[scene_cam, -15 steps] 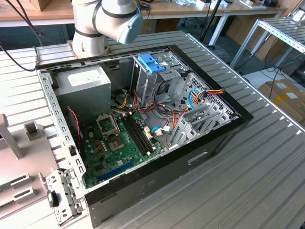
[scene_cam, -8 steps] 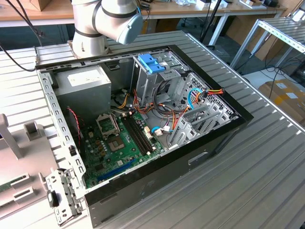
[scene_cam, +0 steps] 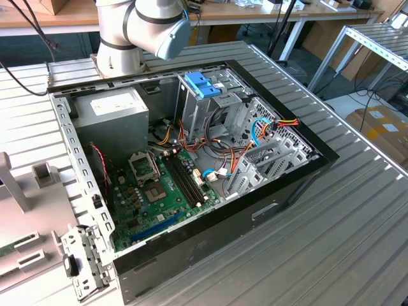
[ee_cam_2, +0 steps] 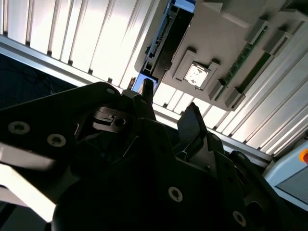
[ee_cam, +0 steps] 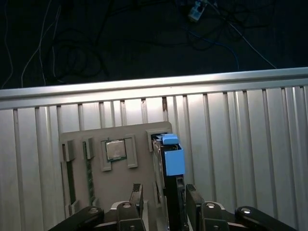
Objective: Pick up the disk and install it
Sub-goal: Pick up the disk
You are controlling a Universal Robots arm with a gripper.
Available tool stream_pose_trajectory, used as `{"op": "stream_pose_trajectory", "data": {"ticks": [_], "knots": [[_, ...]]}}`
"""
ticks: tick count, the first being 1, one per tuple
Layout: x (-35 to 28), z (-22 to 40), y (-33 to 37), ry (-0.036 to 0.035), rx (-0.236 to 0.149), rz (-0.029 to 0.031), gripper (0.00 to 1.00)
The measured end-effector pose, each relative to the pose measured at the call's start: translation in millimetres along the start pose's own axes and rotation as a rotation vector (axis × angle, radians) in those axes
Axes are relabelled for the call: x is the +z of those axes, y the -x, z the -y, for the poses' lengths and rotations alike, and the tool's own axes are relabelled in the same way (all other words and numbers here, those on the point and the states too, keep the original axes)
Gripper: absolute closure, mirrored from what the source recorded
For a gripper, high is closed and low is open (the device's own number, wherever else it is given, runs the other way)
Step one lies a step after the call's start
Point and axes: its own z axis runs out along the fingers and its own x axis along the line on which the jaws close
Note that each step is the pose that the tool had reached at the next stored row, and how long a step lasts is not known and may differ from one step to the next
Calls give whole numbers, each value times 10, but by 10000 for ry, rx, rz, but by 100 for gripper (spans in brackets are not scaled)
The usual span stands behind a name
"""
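The disk [ee_cam: 172, 185] stands on edge in a slot of a beige holder plate [ee_cam: 144, 132], its blue side piece [ee_cam: 173, 158] facing the camera. My gripper [ee_cam: 165, 199] is open over it. One fingertip [ee_cam: 137, 195] shows on each side of the disk, with a gap to the casing on the left side only. In the second wrist view the gripper [ee_cam_2: 168, 103] hangs in front of the same plate [ee_cam_2: 216, 43], and the disk [ee_cam_2: 161, 36] shows as a dark edge with blue ends. I cannot tell how far above the disk the fingers are.
The open computer case [scene_cam: 306, 166] lies on the ribbed metal table [scene_cam: 357, 236]. Inside are a metal drive cage with a light-blue latch [scene_cam: 203, 83], a grey power-supply box [scene_cam: 118, 111] and a green motherboard [scene_cam: 159, 191]. The holder plate also carries a processor chip [ee_cam: 115, 150] and memory sticks [ee_cam: 89, 175].
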Motion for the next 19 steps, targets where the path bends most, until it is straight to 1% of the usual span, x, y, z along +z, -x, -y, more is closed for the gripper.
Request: {"op": "stream_pose_trajectory", "data": {"ticks": [19], "knots": [[95, -22, 5, 2, 0, -1, 52]]}}
